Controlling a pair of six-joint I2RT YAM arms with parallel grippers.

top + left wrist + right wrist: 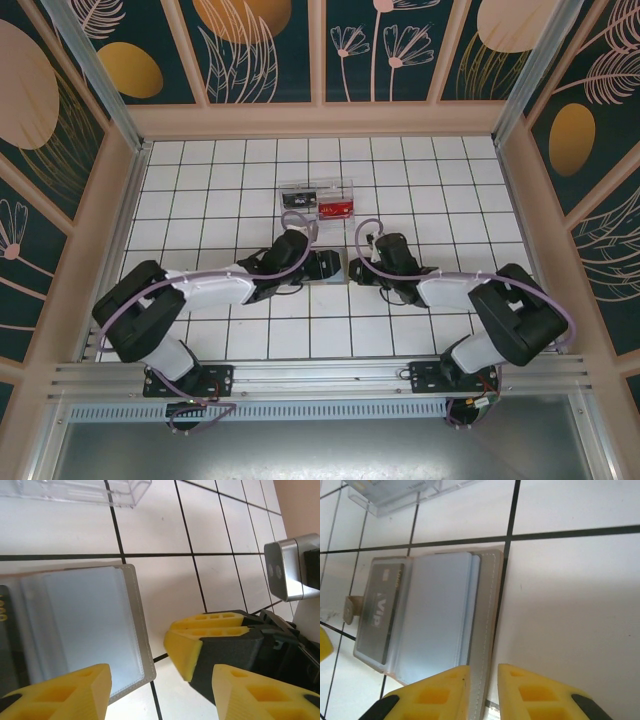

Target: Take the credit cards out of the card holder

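Left pincer (160, 692): jaws wide apart with nothing between them, poised at the right-hand corner of the card holder (90, 625).
Right pincer (483, 682): fingers a narrow slit apart. The holder's stitched edge lines up with the slit; cannot tell whether it is nipped or merely below.
Card holder position: opened flat on the tiled table (200, 200), between the two pincers and just on the near side of the clear tray (300, 184).
Credit cards: one dark card lettered VIP (377, 615) sits in the far panel's pocket. The pale leaves beside it could be cards or empty sleeves; cannot tell.
Risk 1: the holder is light and flat, so a pull on a card would likely drag the whole wallet unless the other pincer pins it.
Risk 2: the sleeves look slick and thin, so fingers may catch a sleeve instead of the card edge, or fold the panel shut.
Risk 3: the pincers work very close together, so their fingers may collide over the holder.
Right wrist view: gives the card's lettering and the side tab (350, 611), which are too small to read from the top.
Left wrist view: shows the right pincer's fingers side-on, just beside the holder's corner.
Top view: shows both arms converging and the tray's contents.
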